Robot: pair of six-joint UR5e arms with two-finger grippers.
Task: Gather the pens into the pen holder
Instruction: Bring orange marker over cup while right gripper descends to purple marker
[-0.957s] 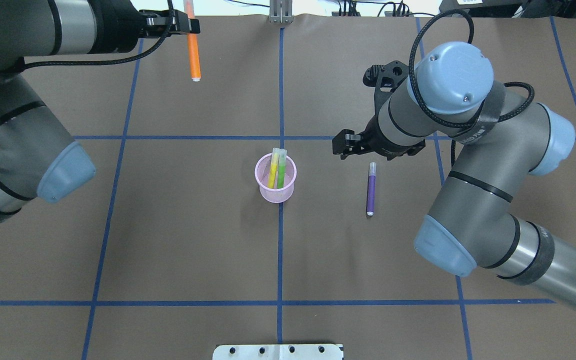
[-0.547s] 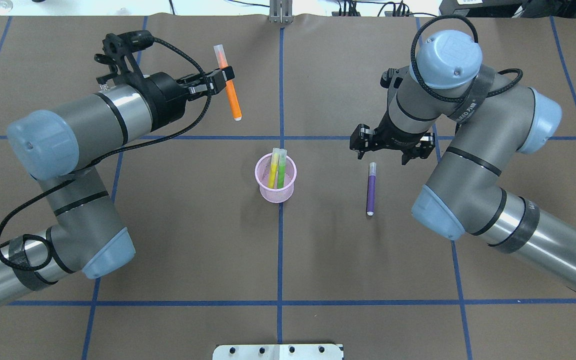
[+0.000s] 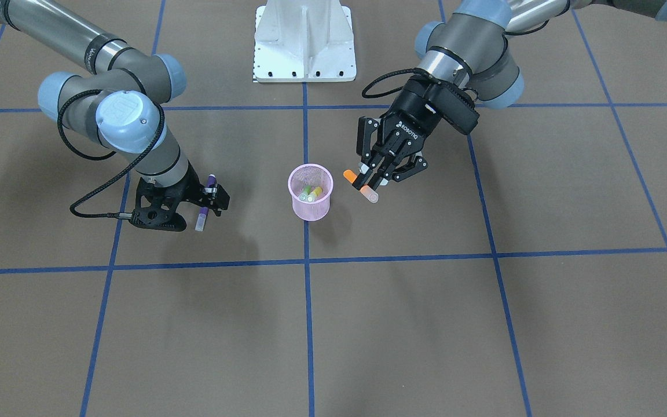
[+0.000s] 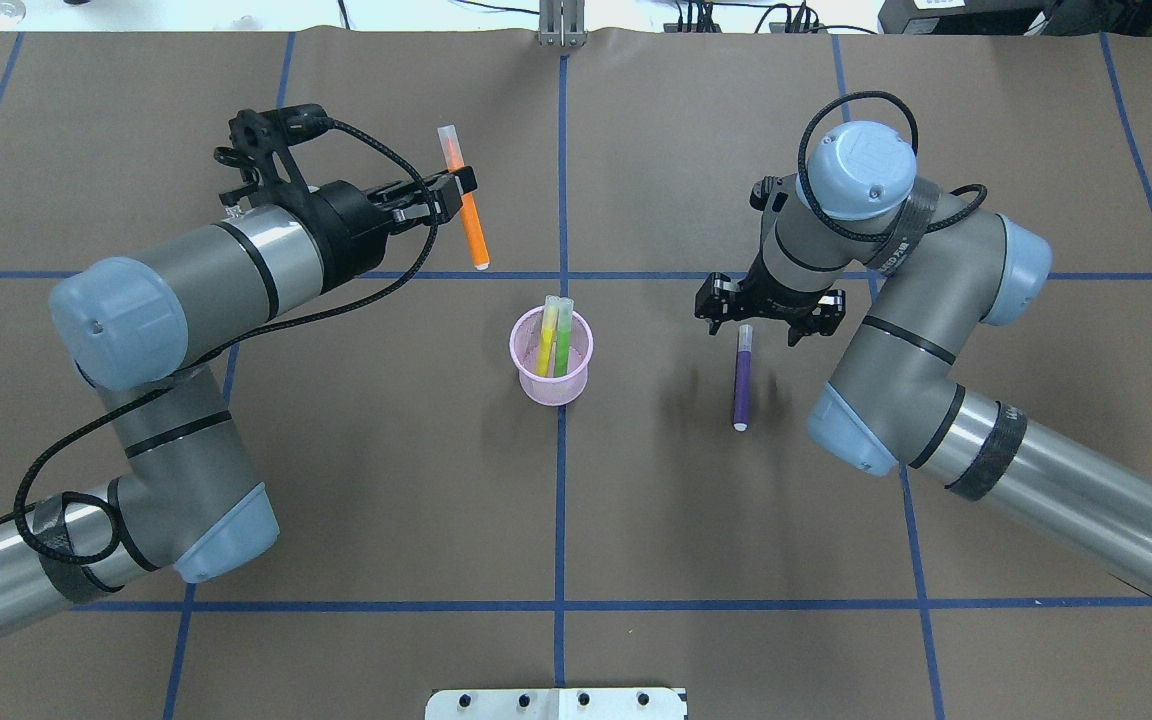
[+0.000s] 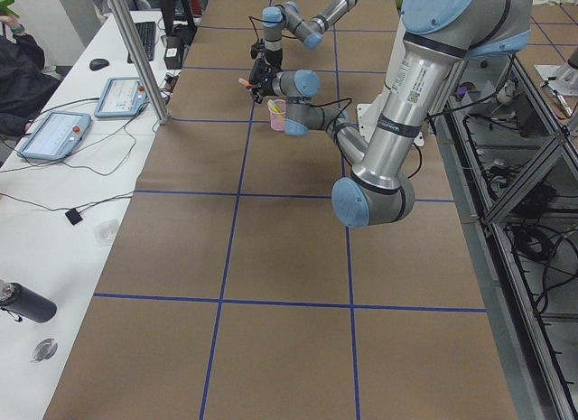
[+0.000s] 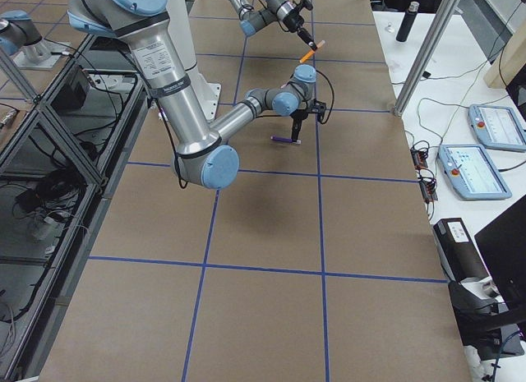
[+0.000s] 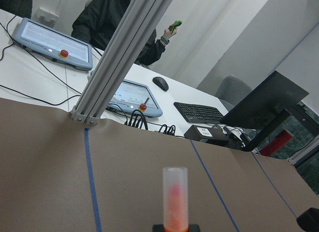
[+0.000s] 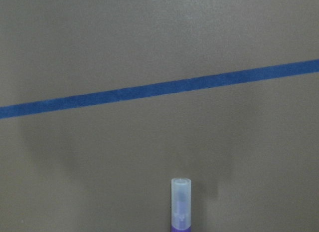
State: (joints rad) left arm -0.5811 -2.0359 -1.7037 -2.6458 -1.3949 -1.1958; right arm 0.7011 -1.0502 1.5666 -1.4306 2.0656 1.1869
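The pink mesh pen holder [image 4: 553,385] stands at the table's middle with the yellow pen [image 4: 546,340] and green pen [image 4: 563,345] upright in it; it also shows in the front view [image 3: 310,204]. My left gripper [image 4: 458,192] is shut on the orange pen [image 4: 474,235], which hangs tilted, clear cap up, in the air beyond and left of the holder; the front view shows the orange pen [image 3: 362,185] too. The purple pen [image 4: 741,385] lies flat right of the holder. My right gripper [image 4: 758,315] is open, low over its capped end [image 8: 180,204], one finger on each side.
Blue tape lines [image 4: 561,500] cross the brown table cover. The white robot base [image 3: 304,40] stands at the table's near edge. Tablets [image 5: 52,131], cables and a seated person lie beyond the far edge, and an aluminium post [image 7: 119,57] rises there.
My left arm has swung in toward the holder, carrying the orange pen right and nearer. My right gripper has moved down to straddle the purple pen's capped end.
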